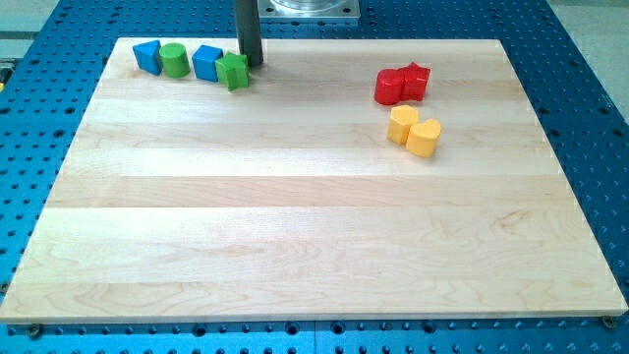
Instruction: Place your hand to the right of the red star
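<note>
The red star (417,79) lies at the board's upper right, touching a red round block (391,87) on its left. My tip (253,64) is near the board's top edge, far to the left of the red star, just right of and behind a green star (234,71). A blue block (207,62) touches the green star on its left.
A green cylinder (175,60) and a blue triangular block (147,56) sit at the upper left. A yellow hexagon (402,125) and a yellow heart (425,137) lie just below the red blocks. The wooden board (314,246) rests on a blue perforated table.
</note>
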You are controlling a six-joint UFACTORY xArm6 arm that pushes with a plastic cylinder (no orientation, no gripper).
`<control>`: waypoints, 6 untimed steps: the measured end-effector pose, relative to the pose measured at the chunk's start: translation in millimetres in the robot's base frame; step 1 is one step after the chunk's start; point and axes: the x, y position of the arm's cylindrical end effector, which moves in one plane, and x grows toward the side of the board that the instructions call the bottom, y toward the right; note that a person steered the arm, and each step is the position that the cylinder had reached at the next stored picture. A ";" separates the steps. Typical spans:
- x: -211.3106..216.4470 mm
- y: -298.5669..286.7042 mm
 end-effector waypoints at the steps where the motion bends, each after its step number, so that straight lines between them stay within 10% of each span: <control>1: 0.0 76.8; 5: 28.3 269.2; 6: 110.2 273.8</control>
